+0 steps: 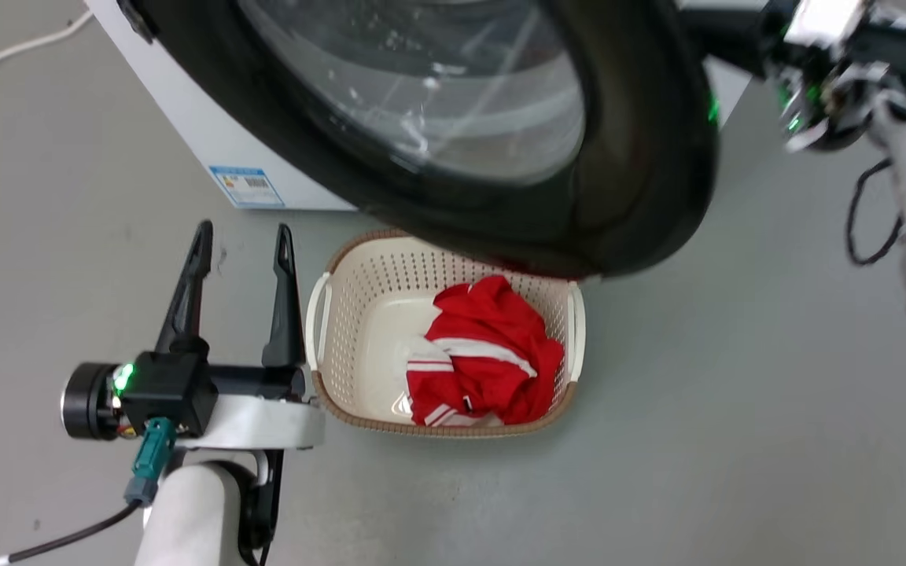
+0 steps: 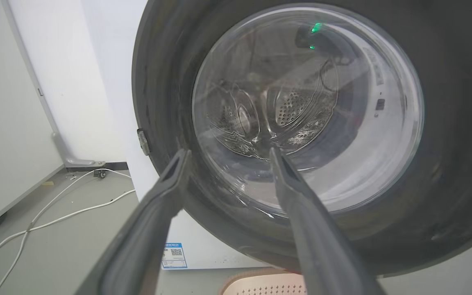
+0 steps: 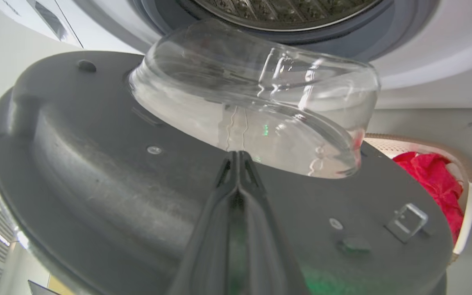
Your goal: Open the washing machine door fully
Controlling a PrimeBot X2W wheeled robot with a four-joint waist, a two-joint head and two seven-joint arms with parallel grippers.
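Our left hand (image 1: 244,229) hangs open left of the laundry basket (image 1: 347,314), our right hand (image 3: 239,157), fingers pressed together, meets the inner face of the washing machine door (image 1: 642,157), half-swung above the basket, so we should push steadily leftward along its arc.

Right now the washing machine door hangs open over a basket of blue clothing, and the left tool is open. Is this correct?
Not quite. The head view shows the clothing in the basket is red with white stripes, not blue. The rest holds: the washing machine door hangs open over the basket, and the left tool is open.
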